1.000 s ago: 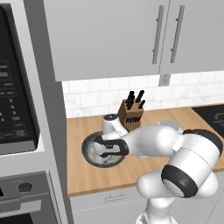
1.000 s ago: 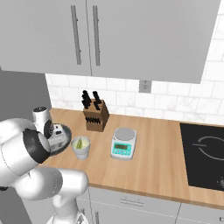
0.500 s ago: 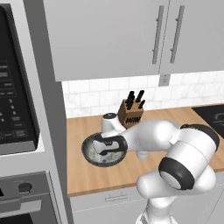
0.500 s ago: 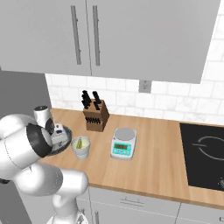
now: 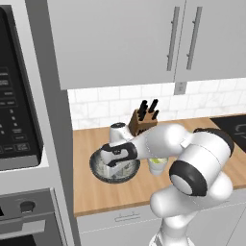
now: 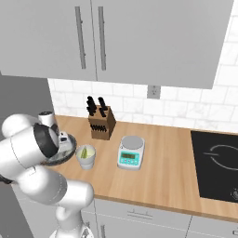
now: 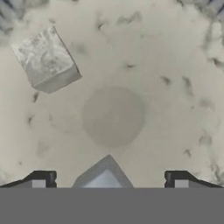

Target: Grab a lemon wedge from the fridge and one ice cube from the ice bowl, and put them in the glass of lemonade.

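Two ice cubes [image 7: 46, 60] are seen in the bowl [image 5: 98, 169]; one sits between the wide-open, empty gripper [image 7: 109, 178] tips. Descent should be straight, closing squarely on cube faces.

The ice bowl [image 5: 103, 169], wide, shallow and dark-rimmed, is sitting upright on the wooden surface [image 6: 158, 172], with the glass of lemonade [image 6: 86, 156] standing just beside it on the knife-block side. Inside the glass a yellow-green lemon wedge [image 6: 84, 152] is leaning. On the bowl's pale speckled floor one whitish ice cube [image 7: 46, 60] is lying, and a second [image 7: 103, 177] is showing between the fingertips.
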